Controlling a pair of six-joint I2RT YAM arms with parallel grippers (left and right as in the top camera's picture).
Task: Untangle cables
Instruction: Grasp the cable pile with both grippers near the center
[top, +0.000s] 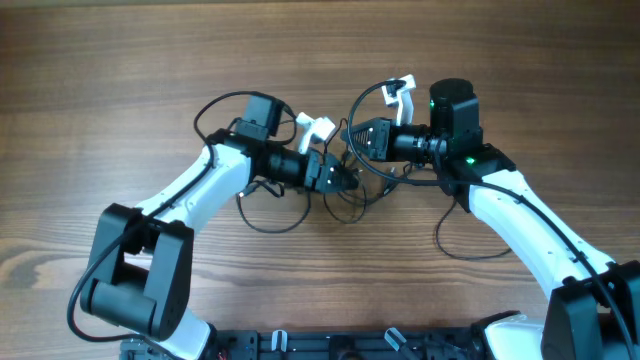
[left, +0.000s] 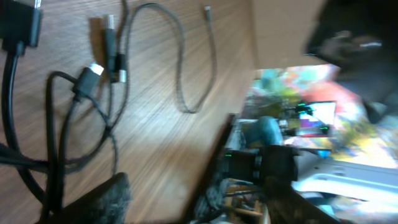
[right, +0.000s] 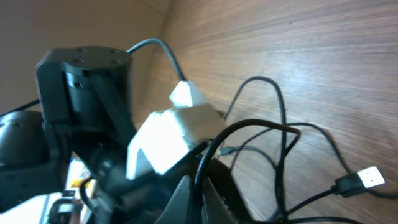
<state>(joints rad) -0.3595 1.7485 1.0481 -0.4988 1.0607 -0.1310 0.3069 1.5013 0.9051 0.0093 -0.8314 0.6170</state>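
Cables: thin black cords (top: 350, 203) with small plug ends, heaped on the brown wooden counter (top: 110, 70) beneath and between my two claws.
Handling: I judge them light, limp and slippery; best taken just behind a silver-tipped flat plug (right: 367, 177), where a free end leaves the knot.
Left claw (top: 345, 182): over the tangle; finger spread, I cannot tell.
Right claw (top: 357, 138): a cord runs in at its fingers; clamped or not, I cannot tell.

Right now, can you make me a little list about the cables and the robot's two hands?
surface: wooden table
cables: thin black cords, looped and crossing each other mid-table
plug seen: USB plug, lying on the wood
left hand: at the tangle, open
right hand: at the tangle, facing the left hand, grip unclear
untangled: not yet
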